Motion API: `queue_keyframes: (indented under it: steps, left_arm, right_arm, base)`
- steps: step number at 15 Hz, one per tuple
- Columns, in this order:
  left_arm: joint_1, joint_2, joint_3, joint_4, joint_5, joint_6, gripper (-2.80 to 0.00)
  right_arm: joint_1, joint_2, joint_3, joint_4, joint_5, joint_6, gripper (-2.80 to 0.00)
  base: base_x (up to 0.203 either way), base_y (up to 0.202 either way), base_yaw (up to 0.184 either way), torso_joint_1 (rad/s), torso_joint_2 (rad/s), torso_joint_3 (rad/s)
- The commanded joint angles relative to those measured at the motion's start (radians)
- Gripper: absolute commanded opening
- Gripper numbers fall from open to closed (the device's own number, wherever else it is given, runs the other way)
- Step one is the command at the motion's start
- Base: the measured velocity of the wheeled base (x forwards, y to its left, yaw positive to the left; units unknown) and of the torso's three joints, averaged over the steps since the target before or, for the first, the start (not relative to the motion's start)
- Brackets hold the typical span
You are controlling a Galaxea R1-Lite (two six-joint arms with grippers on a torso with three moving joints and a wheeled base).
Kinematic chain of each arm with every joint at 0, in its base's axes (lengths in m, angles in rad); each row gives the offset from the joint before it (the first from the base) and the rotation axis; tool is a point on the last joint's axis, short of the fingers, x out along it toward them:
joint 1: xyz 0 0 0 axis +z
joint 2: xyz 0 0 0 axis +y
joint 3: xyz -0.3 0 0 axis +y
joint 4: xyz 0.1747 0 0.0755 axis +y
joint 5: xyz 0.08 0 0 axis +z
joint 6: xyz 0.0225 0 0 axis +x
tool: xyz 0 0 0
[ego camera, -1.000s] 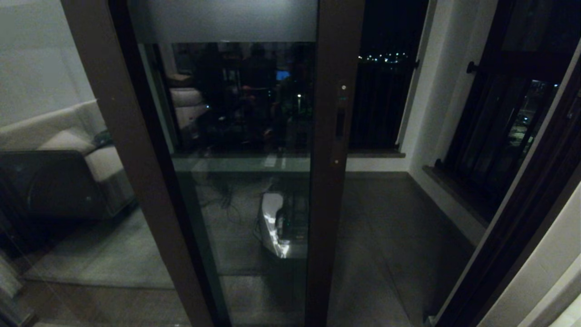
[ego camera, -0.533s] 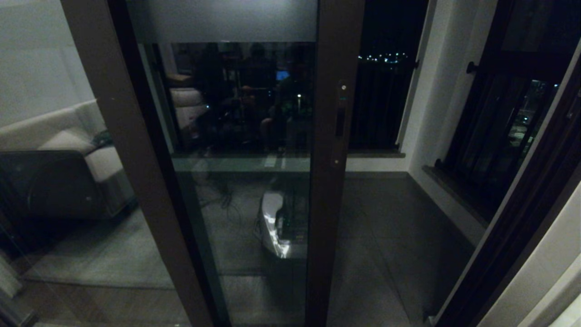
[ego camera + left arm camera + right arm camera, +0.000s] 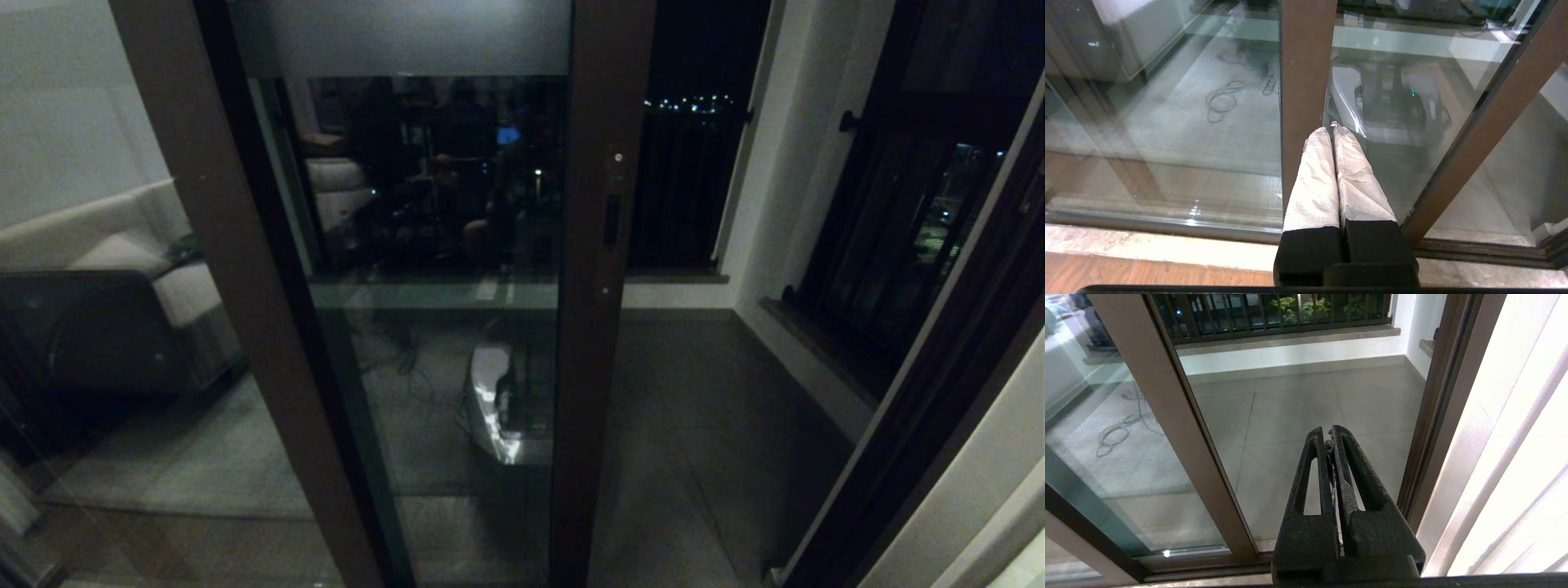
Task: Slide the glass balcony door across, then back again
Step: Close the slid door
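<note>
The glass balcony door (image 3: pixel 424 269) fills the centre of the head view, its handle-slot stile (image 3: pixel 604 245) just right of centre, with an open gap to the balcony floor (image 3: pixel 702 392) at right. Judging by that gap, the door stands partly slid; whether this is the outward or return pass cannot be told. The left gripper (image 3: pixel 1329 130) is closed and empty, low before the frame. The right gripper (image 3: pixel 1329 433) is closed, idle, facing the opening. No readable writing anywhere.

No readable text or labels anywhere
</note>
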Motion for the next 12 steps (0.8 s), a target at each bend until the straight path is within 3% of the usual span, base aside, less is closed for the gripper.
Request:
queue_keyframes:
  steps: [1, 12]
  left_arm:
    - [0.0, 0.001, 0.0, 0.007, 0.001, 0.0, -2.8]
    - [0.0, 0.001, 0.0, 0.007, 0.001, 0.003, -2.8]
  right_arm:
    - [0.0, 0.001, 0.0, 0.0, 0.0, 0.0, -2.8]
    - [0.0, 0.001, 0.0, 0.0, 0.001, 0.0, -2.8]
  base:
    - [0.0, 0.0, 0.0, 0.0, 0.0, 0.0]
    - [0.0, 0.0, 0.0, 0.0, 0.0, 0.0]
